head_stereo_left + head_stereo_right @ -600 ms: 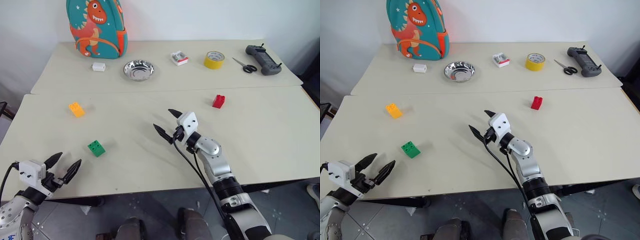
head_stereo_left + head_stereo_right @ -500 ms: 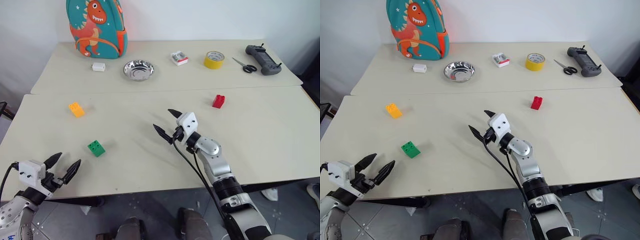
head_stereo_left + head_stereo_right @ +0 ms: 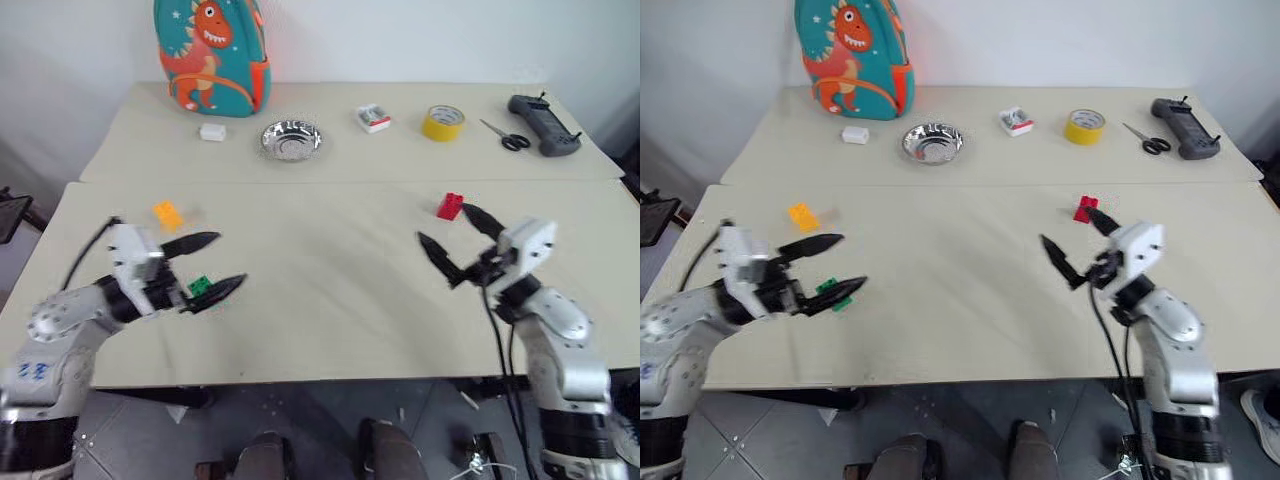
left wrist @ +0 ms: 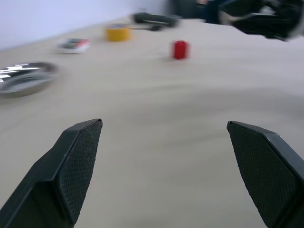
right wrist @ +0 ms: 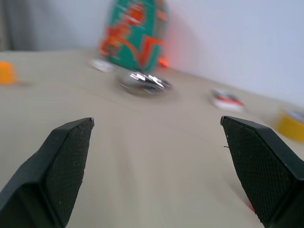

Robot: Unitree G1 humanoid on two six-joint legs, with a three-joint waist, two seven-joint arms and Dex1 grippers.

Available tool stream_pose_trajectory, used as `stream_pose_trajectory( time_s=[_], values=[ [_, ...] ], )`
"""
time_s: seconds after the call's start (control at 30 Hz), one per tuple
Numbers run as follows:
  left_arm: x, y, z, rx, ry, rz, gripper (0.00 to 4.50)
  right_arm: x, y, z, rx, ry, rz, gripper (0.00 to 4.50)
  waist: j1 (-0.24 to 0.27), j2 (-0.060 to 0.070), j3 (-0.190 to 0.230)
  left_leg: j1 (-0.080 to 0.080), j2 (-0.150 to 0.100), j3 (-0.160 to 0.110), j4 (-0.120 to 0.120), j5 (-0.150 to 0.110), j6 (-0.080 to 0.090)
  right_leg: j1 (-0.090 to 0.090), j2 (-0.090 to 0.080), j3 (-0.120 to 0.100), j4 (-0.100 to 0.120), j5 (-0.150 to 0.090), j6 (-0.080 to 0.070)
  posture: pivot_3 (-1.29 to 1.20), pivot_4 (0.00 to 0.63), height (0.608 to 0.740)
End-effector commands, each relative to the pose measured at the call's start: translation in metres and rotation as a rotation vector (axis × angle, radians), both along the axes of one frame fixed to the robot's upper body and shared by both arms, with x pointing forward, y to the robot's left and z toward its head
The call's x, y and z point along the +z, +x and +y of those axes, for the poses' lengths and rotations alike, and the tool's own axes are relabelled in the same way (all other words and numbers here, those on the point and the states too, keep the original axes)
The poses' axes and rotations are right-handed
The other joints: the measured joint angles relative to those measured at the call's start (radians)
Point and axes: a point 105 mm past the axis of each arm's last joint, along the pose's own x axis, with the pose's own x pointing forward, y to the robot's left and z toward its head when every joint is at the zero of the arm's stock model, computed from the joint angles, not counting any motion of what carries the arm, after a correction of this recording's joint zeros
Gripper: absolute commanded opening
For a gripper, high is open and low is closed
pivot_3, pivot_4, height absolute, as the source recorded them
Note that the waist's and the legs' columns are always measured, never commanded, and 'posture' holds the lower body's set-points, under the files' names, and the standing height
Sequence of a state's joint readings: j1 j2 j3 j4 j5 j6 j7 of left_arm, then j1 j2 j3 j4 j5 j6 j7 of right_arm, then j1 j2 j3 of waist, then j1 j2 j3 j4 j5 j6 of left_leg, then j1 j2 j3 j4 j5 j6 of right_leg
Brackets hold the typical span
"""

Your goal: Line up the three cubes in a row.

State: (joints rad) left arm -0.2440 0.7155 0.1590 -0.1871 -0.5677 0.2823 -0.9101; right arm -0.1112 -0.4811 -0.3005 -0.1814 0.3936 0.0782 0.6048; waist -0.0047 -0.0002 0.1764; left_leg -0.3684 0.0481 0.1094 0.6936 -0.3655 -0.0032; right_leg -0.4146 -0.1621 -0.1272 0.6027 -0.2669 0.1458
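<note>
The green cube [image 3: 199, 286] lies near the table's left front, partly hidden behind one finger of my left gripper [image 3: 230, 259]. That gripper is open with nothing between its fingers. The orange-yellow cube [image 3: 167, 213] sits a little farther back on the left. The red cube [image 3: 449, 206] rests right of centre, and the left wrist view shows it far ahead [image 4: 180, 49]. My right gripper [image 3: 442, 222] is open and empty, with one fingertip close beside the red cube; I cannot tell if they touch.
Along the far table stand a dinosaur backpack [image 3: 212, 55], a white block [image 3: 212, 131], a steel bowl [image 3: 291, 140], a small box [image 3: 373, 118], a yellow tape roll [image 3: 443, 122], scissors [image 3: 510, 138] and a controller [image 3: 545, 110]. A seam [image 3: 330, 181] divides the two tables.
The camera has shifted. My left gripper has moved from the near left table edge inward to the green cube. My right gripper has swung from mid-table rightward to beside the red cube.
</note>
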Motion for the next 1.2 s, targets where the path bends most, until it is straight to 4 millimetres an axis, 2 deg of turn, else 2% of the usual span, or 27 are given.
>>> stream_pose_trajectory(
  time_s=[0.03, 0.1, 0.27, 0.37, 0.4, 0.53, 0.67, 0.87, 1.0, 1.1, 1.2],
  values=[
    [0.002, 0.016, -0.009, -0.025, 0.028, 0.001, 4.48, -0.007, -0.008, -0.040, -0.184, -0.008, 0.022, 4.50, -0.002, 0.000, 0.000, 0.000, 0.000, 0.001, 0.000, 0.000, 0.000, 0.000, 0.000, 0.000, 0.000, 0.000, 0.000, 0.00, 0.150, 0.740],
    [0.005, 0.023, -0.013, -0.034, 0.021, 0.000, 4.48, -0.017, -0.010, -0.054, -0.252, -0.006, 0.061, 4.50, -0.006, 0.000, 0.000, 0.000, 0.000, 0.002, 0.000, 0.000, 0.000, 0.000, 0.000, 0.001, -0.002, 0.000, 0.000, 0.00, 0.150, 0.740],
    [0.007, 0.032, -0.018, -0.055, 0.017, 0.009, 4.48, -0.005, 0.005, -0.049, -0.302, 0.055, 0.067, 4.50, -0.023, 0.000, 0.000, 0.001, 0.000, 0.004, 0.001, 0.000, 0.000, 0.000, 0.000, 0.003, -0.002, 0.000, 0.000, 0.00, 0.150, 0.740],
    [0.007, 0.038, -0.021, -0.056, 0.021, 0.010, 4.48, 0.012, 0.046, -0.019, -0.319, 0.121, 0.102, 4.50, -0.032, 0.000, 0.000, 0.001, 0.001, 0.004, 0.001, 0.000, 0.000, 0.000, 0.001, 0.004, -0.001, 0.000, 0.000, 0.00, 0.150, 0.740],
    [0.008, 0.040, -0.023, -0.056, 0.015, 0.009, 4.48, 0.011, 0.062, -0.012, -0.364, 0.131, 0.155, 4.50, -0.036, 0.000, 0.000, 0.001, 0.001, 0.005, 0.002, 0.001, 0.000, -0.001, 0.001, 0.005, -0.001, 0.000, 0.000, 0.00, 0.150, 0.740],
    [0.008, 0.043, -0.030, -0.062, 0.014, 0.007, 4.48, 0.008, 0.103, 0.005, -0.466, 0.119, 0.221, 4.50, -0.027, 0.000, 0.000, 0.000, 0.001, 0.003, 0.003, 0.001, 0.000, -0.003, 0.000, 0.005, 0.005, 0.000, 0.000, 0.00, 0.150, 0.740],
    [0.006, 0.041, -0.034, -0.067, 0.018, 0.009, 4.48, 0.008, 0.136, 0.006, -0.611, 0.153, 0.233, 4.50, -0.023, 0.000, 0.000, -0.003, 0.000, 0.002, 0.002, 0.001, 0.000, -0.003, 0.000, 0.002, 0.003, 0.000, 0.001, 0.00, 0.150, 0.740],
    [0.006, 0.036, -0.032, -0.037, -0.002, 0.006, 4.48, 0.014, 0.154, 0.003, -0.724, 0.185, 0.194, 4.50, -0.041, 0.000, 0.000, -0.002, 0.000, 0.001, -0.002, 0.001, 0.000, -0.003, 0.000, 0.001, 0.001, 0.000, 0.001, 0.00, 0.150, 0.740],
    [0.006, 0.033, -0.031, -0.027, -0.006, 0.006, 4.48, 0.007, 0.158, 0.009, -0.690, 0.194, 0.213, 4.50, -0.055, 0.000, 0.000, -0.002, 0.000, 0.001, -0.002, 0.001, 0.000, -0.003, 0.000, 0.001, 0.001, 0.000, 0.001, 0.00, 0.150, 0.740],
    [0.005, 0.032, -0.029, -0.012, -0.011, 0.005, 4.50, -0.003, 0.159, 0.011, -0.688, 0.237, 0.266, 3.92, -0.059, 0.000, 0.000, -0.002, 0.000, 0.001, -0.003, 0.001, -0.001, -0.003, 0.000, 0.001, 0.001, 0.000, 0.001, 0.00, 0.150, 0.740],
    [0.006, 0.033, -0.029, -0.009, -0.013, 0.005, 4.50, -0.003, 0.159, 0.014, -0.674, 0.256, 0.269, 3.00, -0.060, 0.001, 0.000, -0.002, 0.000, 0.001, -0.003, 0.001, -0.001, -0.003, 0.000, 0.001, 0.001, 0.000, 0.001, 0.00, 0.150, 0.740]
  ],
)
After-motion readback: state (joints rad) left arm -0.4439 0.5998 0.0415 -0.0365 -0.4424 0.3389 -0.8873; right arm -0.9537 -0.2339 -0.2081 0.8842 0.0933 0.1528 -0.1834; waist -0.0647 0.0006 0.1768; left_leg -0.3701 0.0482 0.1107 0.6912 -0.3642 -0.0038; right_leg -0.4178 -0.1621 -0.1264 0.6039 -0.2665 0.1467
